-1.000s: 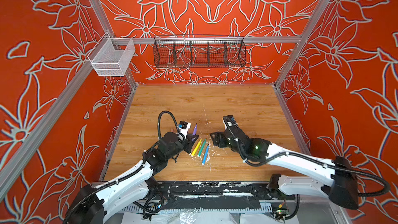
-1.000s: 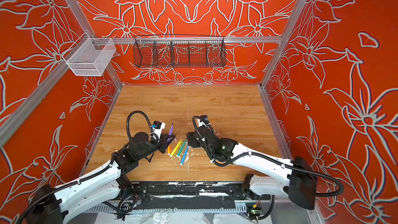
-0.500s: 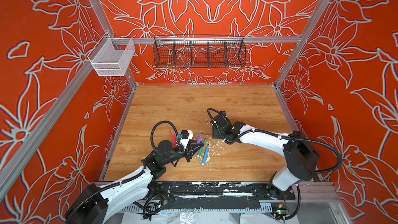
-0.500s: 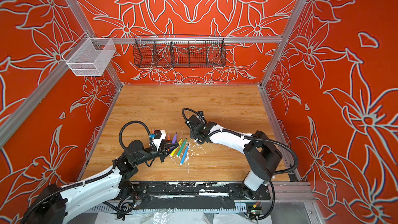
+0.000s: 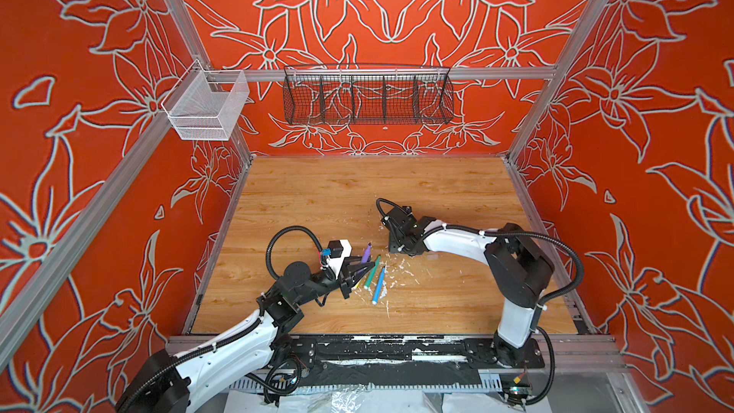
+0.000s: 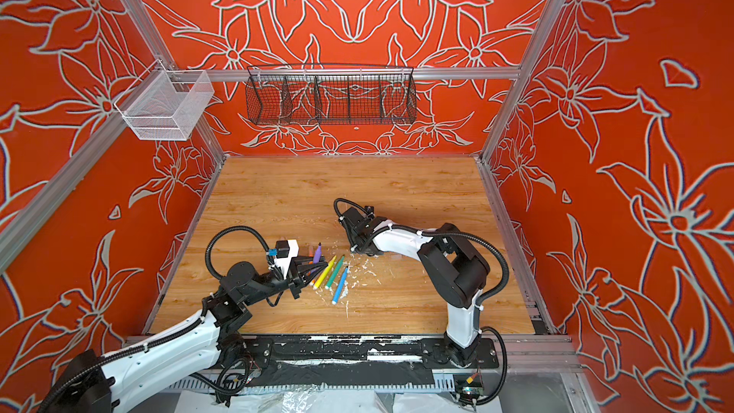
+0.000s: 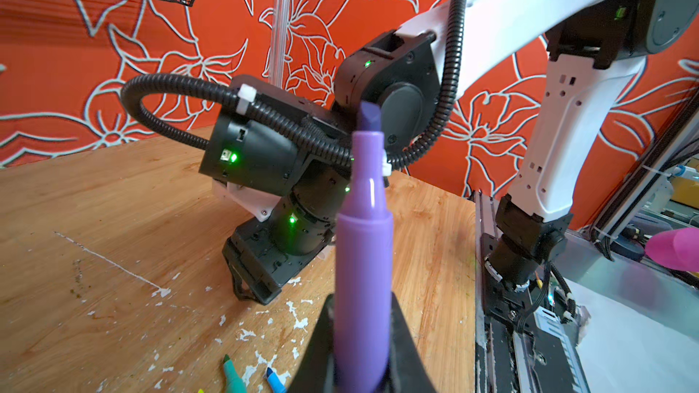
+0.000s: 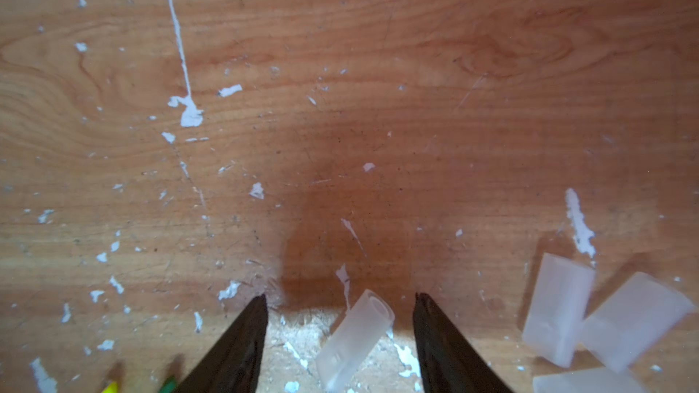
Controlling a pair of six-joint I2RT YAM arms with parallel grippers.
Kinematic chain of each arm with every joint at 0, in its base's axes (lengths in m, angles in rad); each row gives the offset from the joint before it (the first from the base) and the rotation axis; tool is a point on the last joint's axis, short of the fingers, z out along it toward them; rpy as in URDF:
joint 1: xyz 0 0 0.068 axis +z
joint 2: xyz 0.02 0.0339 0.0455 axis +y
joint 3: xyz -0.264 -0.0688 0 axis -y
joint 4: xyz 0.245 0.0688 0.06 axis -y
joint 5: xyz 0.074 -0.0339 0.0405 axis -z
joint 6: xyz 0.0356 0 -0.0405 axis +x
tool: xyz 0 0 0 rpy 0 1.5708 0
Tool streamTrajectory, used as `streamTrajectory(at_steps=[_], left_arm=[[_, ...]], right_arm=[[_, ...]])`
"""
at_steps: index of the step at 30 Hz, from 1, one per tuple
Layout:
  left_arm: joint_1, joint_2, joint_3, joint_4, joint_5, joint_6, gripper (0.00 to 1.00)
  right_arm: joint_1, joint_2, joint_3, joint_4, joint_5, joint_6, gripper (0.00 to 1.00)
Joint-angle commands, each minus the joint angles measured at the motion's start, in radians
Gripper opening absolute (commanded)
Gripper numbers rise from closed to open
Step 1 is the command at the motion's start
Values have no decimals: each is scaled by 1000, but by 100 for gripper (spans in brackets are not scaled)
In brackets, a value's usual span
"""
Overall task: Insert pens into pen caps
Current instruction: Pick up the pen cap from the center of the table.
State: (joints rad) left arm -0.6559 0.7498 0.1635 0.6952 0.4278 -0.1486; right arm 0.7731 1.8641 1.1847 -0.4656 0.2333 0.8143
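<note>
My left gripper [image 5: 359, 268] [image 7: 362, 298] is shut on the purple pen [image 7: 365, 258] [image 5: 366, 253] [image 6: 317, 254]. The pen's uncapped tip points up and toward the right arm. Green [image 5: 370, 272] [image 6: 335, 268], blue [image 5: 379, 286] [image 6: 340, 280] and yellow [image 6: 323, 268] pens lie side by side on the table just beside it. My right gripper [image 8: 339, 296] [image 5: 397, 249] [image 6: 357, 250] points down at the table, open. One translucent pen cap [image 8: 355, 338] lies loose between its fingers, touching neither. Three more pen caps [image 8: 556, 308] [image 8: 635, 319] [image 8: 586, 379] lie in a cluster beside it.
The wooden table [image 5: 357, 192] is dotted with white paint flecks around the pens. A black wire basket [image 5: 367, 95] hangs on the back wall. A white mesh basket [image 5: 206, 107] is on the left rail. Red walls close in three sides.
The right arm has folded its elbow back and its gripper has come down over the pen caps, jaws narrowing. The left gripper with the purple pen has dropped lower by the row of pens.
</note>
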Motion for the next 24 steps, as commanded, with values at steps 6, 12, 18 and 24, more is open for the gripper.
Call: streamTrajectory(at_steps=[6, 12, 18, 24], left_arm=[[-7, -15, -9, 12, -9, 25, 0], [-8, -25, -15, 9, -29, 23, 0], [-8, -47, -16, -5, -40, 27, 0], [-8, -71, -23, -15, -51, 29, 0]], right_arm=[[2, -6, -10, -79, 54, 25, 61], [2, -49, -80, -41, 34, 30, 59], [3, -58, -101, -24, 30, 28, 41], [-4, -11, -76, -11, -6, 14, 39]])
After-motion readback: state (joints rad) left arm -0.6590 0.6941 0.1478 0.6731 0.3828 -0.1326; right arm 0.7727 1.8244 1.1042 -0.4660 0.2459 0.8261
